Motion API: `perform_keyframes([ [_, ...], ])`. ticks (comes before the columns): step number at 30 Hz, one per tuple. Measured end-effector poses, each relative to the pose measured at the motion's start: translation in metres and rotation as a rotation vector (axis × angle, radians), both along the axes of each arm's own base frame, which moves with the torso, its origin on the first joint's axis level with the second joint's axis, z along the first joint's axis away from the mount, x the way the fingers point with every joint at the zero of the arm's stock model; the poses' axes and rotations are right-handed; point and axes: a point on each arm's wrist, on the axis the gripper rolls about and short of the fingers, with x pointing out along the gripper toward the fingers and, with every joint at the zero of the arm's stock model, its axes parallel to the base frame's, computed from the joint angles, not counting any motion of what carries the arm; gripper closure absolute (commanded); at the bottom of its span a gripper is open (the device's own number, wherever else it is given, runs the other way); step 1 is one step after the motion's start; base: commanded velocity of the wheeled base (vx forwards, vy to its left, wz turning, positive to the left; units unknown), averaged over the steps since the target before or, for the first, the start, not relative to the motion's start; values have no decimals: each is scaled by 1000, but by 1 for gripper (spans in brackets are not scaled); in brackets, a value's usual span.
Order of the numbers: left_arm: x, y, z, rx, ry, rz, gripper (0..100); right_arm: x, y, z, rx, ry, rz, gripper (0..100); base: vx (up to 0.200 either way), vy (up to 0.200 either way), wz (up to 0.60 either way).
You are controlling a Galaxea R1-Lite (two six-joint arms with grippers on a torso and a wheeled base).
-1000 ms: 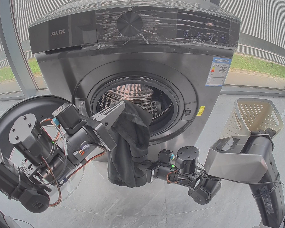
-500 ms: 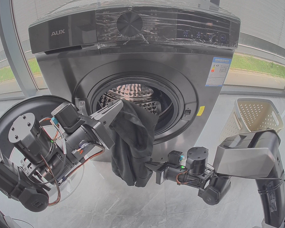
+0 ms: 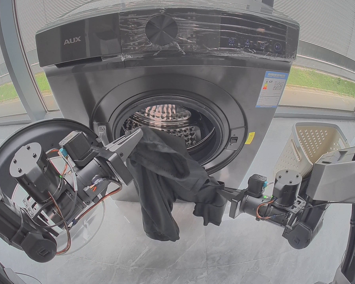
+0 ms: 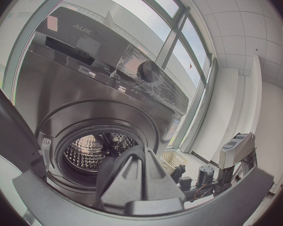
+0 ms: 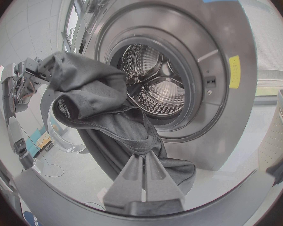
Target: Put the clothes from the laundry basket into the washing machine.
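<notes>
The left pincer (image 3: 135, 136) is shut tight on the top edge of a black piece of clothing (image 3: 165, 170). It holds it up right in front of the round hole of the washing machine (image 3: 165, 75).

From there the cloth hangs down in a long fold toward the floor (image 3: 225, 257). The right pincer (image 3: 221, 193) is lower down and off to the right. It is closed on another bit of the same cloth, so the cloth is stretched between the two pincers.

Inside the hole is the shiny metal drum (image 3: 165, 113) with lots of little holes. The round door (image 3: 47, 129) is wide open and sits off to the left, behind the left arm.

A cream laundry basket (image 3: 323, 126) with holes in its sides stands on the floor. It is just to the right of the machine, behind the right arm.
</notes>
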Motion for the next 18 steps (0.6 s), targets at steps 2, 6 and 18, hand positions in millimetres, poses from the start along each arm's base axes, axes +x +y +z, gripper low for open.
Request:
perform_keyframes([
  [2, 0, 3, -3, 5, 11, 7, 100, -4, -6, 7, -4, -17, -7, 100, 0, 0, 0],
  [6, 0, 6, -6, 8, 29, 15, 100, -12, -13, 22, 2, -44, -12, 100, 0, 0, 0],
  [18, -12, 13, -32, 77, 134, -34, 100, -24, -20, 50, 28, -124, -15, 100, 0, 0, 0],
])
